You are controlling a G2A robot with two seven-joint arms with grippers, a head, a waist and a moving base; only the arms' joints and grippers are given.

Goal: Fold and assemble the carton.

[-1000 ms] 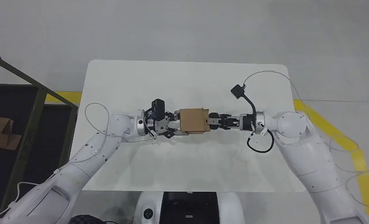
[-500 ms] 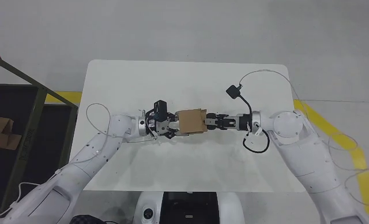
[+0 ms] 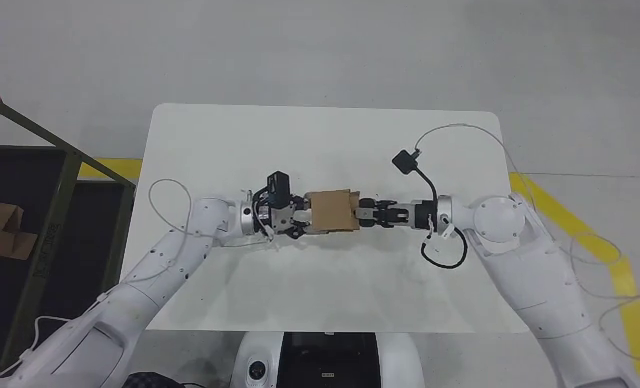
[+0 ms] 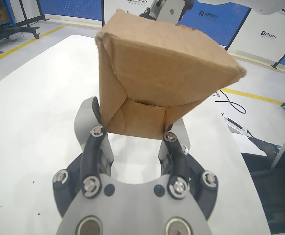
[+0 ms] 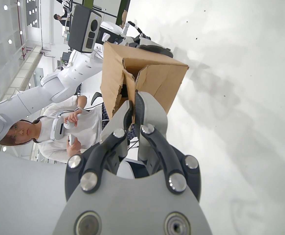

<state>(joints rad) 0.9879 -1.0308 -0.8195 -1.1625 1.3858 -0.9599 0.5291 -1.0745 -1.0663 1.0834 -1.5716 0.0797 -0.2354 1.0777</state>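
A brown cardboard carton (image 3: pixel 333 210) hangs just above the middle of the white table (image 3: pixel 210 148), held between both arms. My left gripper (image 3: pixel 298 220) has its fingers on either side of the carton's closed end (image 4: pixel 135 121) and is shut on it. The carton (image 4: pixel 157 74) widens away from that end. My right gripper (image 3: pixel 362 213) is at the opposite, open end. It is pinched shut on the edge of a flap (image 5: pixel 132 110) of the carton (image 5: pixel 157 79). The right gripper (image 4: pixel 169 8) also shows behind the carton in the left wrist view.
A thin cable (image 3: pixel 465 128) curves over the table's far right part, and another loops near the left arm (image 3: pixel 160 198). A dark rack (image 3: pixel 50 218) stands beside the table's left edge. Bare table lies in front of and behind the carton.
The right arm has edged a little to the left and its wrist has turned slightly. The carton has shifted slightly left with it. Both grips are unchanged.
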